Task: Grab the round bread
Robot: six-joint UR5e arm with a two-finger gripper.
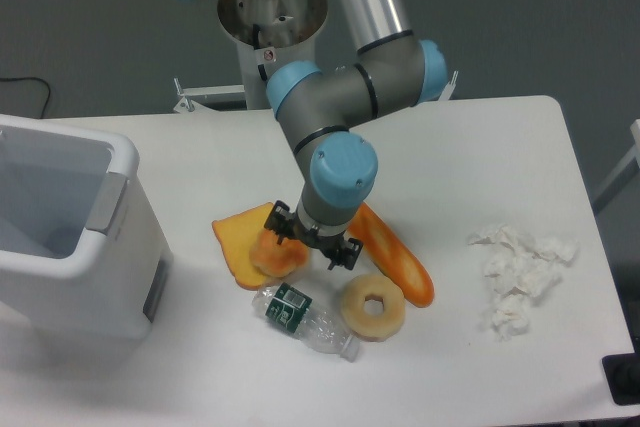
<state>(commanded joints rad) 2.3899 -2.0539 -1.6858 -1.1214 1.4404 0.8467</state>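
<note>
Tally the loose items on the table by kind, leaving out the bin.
Bread items: 4 (round bread, toast slice, baguette, donut)
Plastic bottle: 1
Crumpled tissue: 1 pile
Total: 6

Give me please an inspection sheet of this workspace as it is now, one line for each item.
Surface: white table, flat.
Job's things: round bread on toast slice, partly hidden by the tool.
Clutter: long loaf, donut, plastic bottle, crumpled tissue, white bin.
Grippers: tool directly above the bread; jaw state unclear.
Cables: black cable, far left.
Surroundings: robot base behind the table.
</note>
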